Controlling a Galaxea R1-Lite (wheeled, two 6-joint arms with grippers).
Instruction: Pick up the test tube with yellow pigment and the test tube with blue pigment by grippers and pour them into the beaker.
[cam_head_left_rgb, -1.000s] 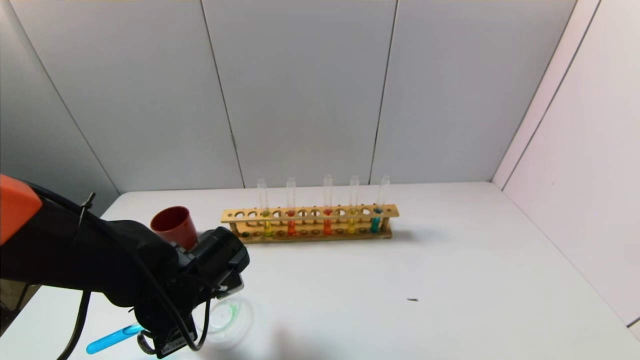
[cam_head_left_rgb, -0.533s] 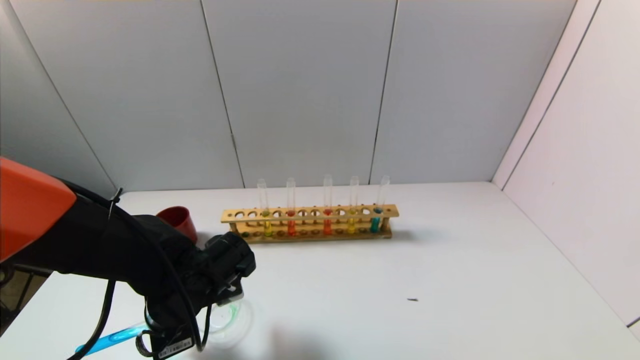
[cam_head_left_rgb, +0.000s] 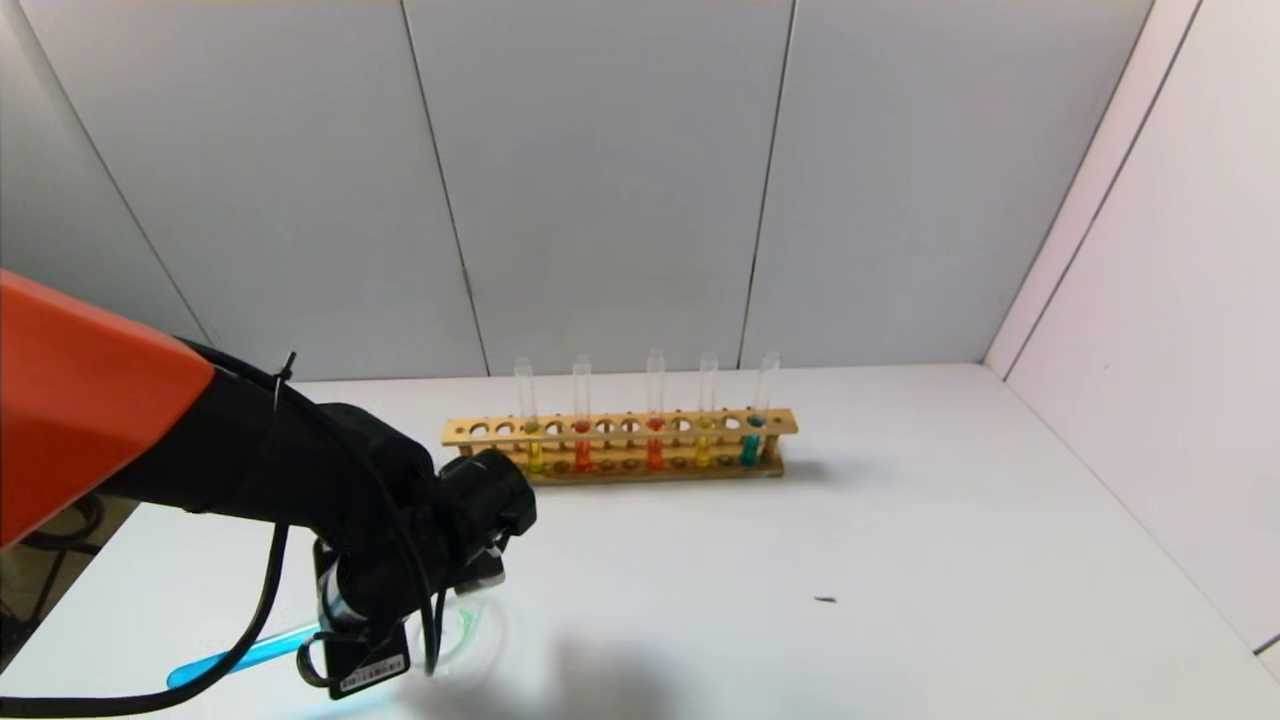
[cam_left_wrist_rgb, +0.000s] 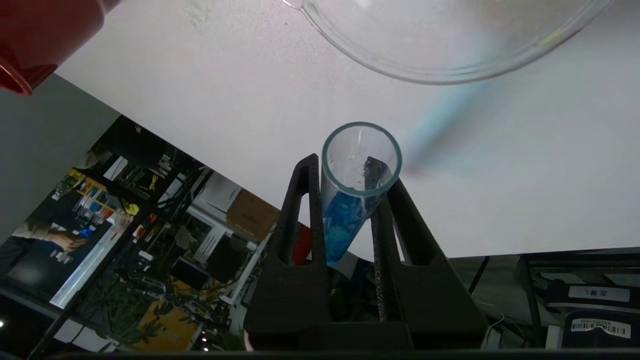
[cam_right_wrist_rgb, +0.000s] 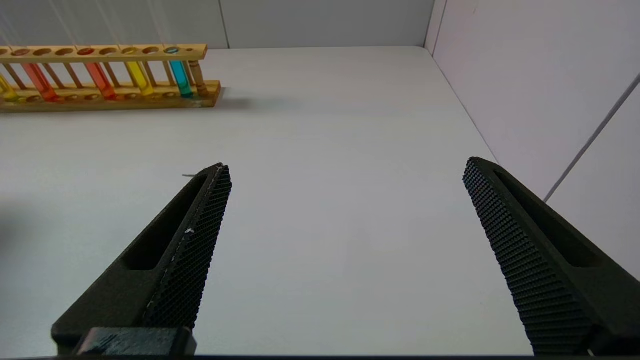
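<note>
My left gripper (cam_head_left_rgb: 345, 615) is shut on the test tube with blue pigment (cam_head_left_rgb: 240, 655), which lies tilted, its blue end towards the table's front left. In the left wrist view the fingers (cam_left_wrist_rgb: 305, 200) clamp the tube (cam_left_wrist_rgb: 345, 210); its open mouth points towards the beaker (cam_left_wrist_rgb: 450, 50) and stops short of the rim. The beaker (cam_head_left_rgb: 475, 630) sits partly behind the gripper, with a greenish trace inside. The test tube with yellow pigment (cam_head_left_rgb: 703, 450) stands in the wooden rack (cam_head_left_rgb: 620, 428). My right gripper (cam_right_wrist_rgb: 346, 165) is open and empty over bare table.
The rack also holds a yellow-green tube (cam_head_left_rgb: 535, 455), two orange-red tubes (cam_head_left_rgb: 583, 452) and a teal tube (cam_head_left_rgb: 750, 448). A dark red cup (cam_left_wrist_rgb: 35, 35) stands near the beaker and is hidden behind my arm in the head view. A small dark speck (cam_head_left_rgb: 825, 600) lies at the right.
My left arm has turned a little with the blue tube, and now covers the red cup. The tube's blue end has risen slightly. The rack has not moved.
</note>
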